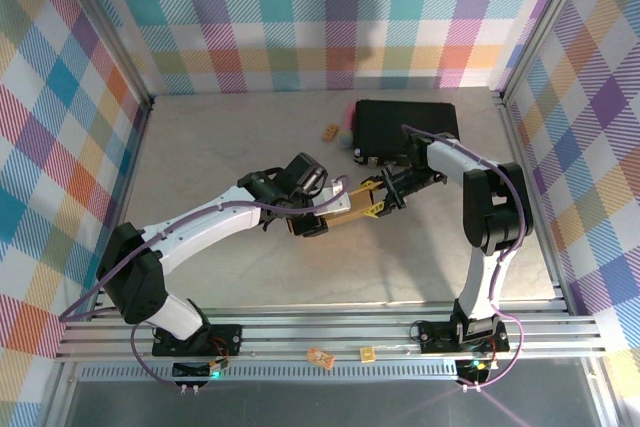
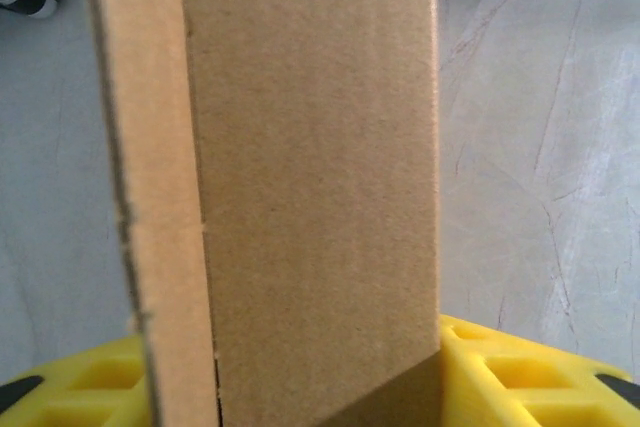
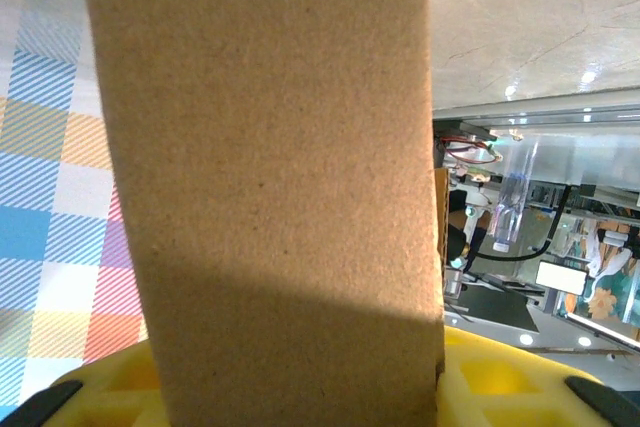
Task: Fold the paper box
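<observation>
Now the paper box (image 1: 352, 203) is near the middle of the table (image 1: 230, 137), between the two grippers and just in front of the black case (image 1: 405, 125). From above it looks like a narrow brown strip that lies slanted, with its right end higher in the picture.

The left gripper (image 1: 322, 220) is at the left end of the box. In the left wrist view, a wide cardboard panel and a narrower one beside it stand upright between the yellow fingers (image 2: 525, 372). The cardboard reaches both fingers, but I cannot tell if they really press on it.

The right gripper (image 1: 386, 197) is at the right end of the box. In the right wrist view the brown panel (image 3: 270, 177) fills the gap between the yellow fingers (image 3: 500, 377), and the gripper is closed on it.

Two small cardboard pieces (image 1: 320, 357) lie on the metal rail (image 1: 300, 332) between the arm bases.
</observation>
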Robot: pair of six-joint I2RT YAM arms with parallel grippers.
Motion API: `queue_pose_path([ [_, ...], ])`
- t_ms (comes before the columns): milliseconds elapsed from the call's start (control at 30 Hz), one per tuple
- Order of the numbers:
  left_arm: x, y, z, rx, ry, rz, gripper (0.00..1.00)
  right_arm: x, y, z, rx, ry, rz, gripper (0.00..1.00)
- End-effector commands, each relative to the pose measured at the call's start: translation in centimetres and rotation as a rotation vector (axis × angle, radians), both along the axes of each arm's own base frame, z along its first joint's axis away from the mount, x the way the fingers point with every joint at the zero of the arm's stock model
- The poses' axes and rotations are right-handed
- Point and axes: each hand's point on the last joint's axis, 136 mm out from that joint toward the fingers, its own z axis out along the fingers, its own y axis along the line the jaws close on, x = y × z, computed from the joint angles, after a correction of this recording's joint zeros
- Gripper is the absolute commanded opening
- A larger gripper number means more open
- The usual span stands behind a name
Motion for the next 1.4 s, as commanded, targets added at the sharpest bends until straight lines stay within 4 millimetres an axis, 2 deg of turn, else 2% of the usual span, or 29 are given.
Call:
queue_pose_path([
  [0, -1.0, 0.1, -0.4, 0.012, 0.026, -0.025, 0.46, -0.2, 0.0, 0.8, 0.015, 0.006, -0.013, 0.4],
  [167, -1.8, 0.1, -0.1, 0.013, 0.062, -0.046, 0.43, 0.3, -0.3, 0.9, -0.018, -0.046, 0.002, 0.67],
  [267, -2.5, 0.3, 0.0, 0.032, 0.111, -0.06, 0.39, 1.2, -1.1, 1.6, -0.075, -0.141, 0.034, 0.79],
  [367, -3.1, 0.8, 0.0, 0.046, 0.146, -0.056, 0.38, 2.3, -2.3, 3.3, -0.12, -0.268, 0.046, 0.86],
  [467, -3.5, 1.4, 0.1, 0.051, 0.168, -0.05, 0.38, 3.9, -3.6, 5.9, -0.14, -0.443, 0.038, 0.88],
  [533, -3.7, 2.0, 0.2, 0.058, 0.18, -0.047, 0.38, 4.9, -4.6, 7.6, -0.165, -0.582, 0.054, 0.88],
  [633, -4.0, 2.7, 0.3, 0.07, 0.196, -0.05, 0.38, 5.5, -7.2, 9.3, -0.324, -0.805, 0.168, 0.86],
  [700, -4.3, 3.2, 0.3, 0.084, 0.207, -0.051, 0.38, 6.2, -8.3, 10.6, -0.402, -1.021, 0.234, 0.74],
  [733, -4.4, 3.5, 0.2, 0.088, 0.211, -0.048, 0.38, 6.4, -8.7, 11.2, -0.431, -1.121, 0.251, 0.71],
  [767, -4.5, 3.8, 0.2, 0.094, 0.217, -0.045, 0.38, 6.7, -8.9, 11.8, -0.447, -1.236, 0.266, 0.66],
  [800, -4.6, 4.1, 0.1, 0.1, 0.224, -0.039, 0.38, 6.8, -8.8, 12.5, -0.448, -1.357, 0.28, 0.55],
  [867, -4.6, 4.7, -0.1, 0.11, 0.234, -0.019, 0.38, 6.6, -8.0, 13.5, -0.406, -1.571, 0.323, 0.43],
  [933, -4.6, 5.2, -0.1, 0.108, 0.244, 0.0, 0.38, 6.0, -6.9, 13.7, -0.377, -1.749, 0.404, 0.39],
  [1167, -4.2, 5.5, -0.4, 0.12, 0.259, 0.014, 0.38, 0.8, -1.8, 11.1, -0.093, -2.052, 0.796, 0.37],
  [1267, -3.8, 5.4, -0.4, 0.116, 0.257, 0.022, 0.38, -0.5, -0.4, 9.0, -0.015, -2.097, 0.948, 0.41],
  [1367, -3.6, 5.5, -0.5, 0.113, 0.258, 0.024, 0.38, -1.5, 0.4, 7.8, 0.059, -2.11, 1.094, 0.47],
])
